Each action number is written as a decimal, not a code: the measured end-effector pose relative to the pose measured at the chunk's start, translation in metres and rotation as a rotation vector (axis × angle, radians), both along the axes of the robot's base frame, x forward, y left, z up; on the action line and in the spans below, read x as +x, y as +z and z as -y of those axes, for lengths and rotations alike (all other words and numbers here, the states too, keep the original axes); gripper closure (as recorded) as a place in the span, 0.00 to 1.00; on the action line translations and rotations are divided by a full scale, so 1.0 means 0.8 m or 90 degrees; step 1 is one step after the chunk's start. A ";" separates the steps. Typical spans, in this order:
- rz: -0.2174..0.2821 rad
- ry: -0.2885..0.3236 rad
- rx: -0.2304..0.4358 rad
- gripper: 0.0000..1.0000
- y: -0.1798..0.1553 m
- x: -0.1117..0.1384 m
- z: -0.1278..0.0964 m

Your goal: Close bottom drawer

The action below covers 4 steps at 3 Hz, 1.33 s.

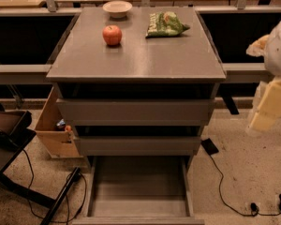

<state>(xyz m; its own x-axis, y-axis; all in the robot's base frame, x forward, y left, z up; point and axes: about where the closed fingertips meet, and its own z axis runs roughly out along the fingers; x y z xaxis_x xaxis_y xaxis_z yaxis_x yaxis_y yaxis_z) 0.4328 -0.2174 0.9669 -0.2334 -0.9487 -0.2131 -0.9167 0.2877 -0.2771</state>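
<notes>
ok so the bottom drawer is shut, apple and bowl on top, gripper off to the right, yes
No, the camera view shows the bottom drawer pulled out, not shut. Apple and bowl are on top, gripper off to the right.

Bottom drawer (139,186): lowest of three in grey cabinet, pulled far out toward camera. Shallow rectangular grey tray with low side walls, inside floor plain grey. Flat plain front lies along lower frame edge, partly cut off. Drawer sits straight, square to cabinet, level, rear end tucked beneath middle drawer front. Gripper (268,109): cream-coloured, at right frame edge, level with upper two drawers, above and to right of bottom drawer, well apart from it.
</notes>
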 end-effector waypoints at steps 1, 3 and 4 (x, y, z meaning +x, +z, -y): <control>0.028 -0.042 0.001 0.00 -0.047 -0.028 0.010; 0.017 -0.120 0.003 0.00 -0.247 -0.080 0.037; -0.001 -0.147 0.010 0.00 -0.363 -0.094 0.047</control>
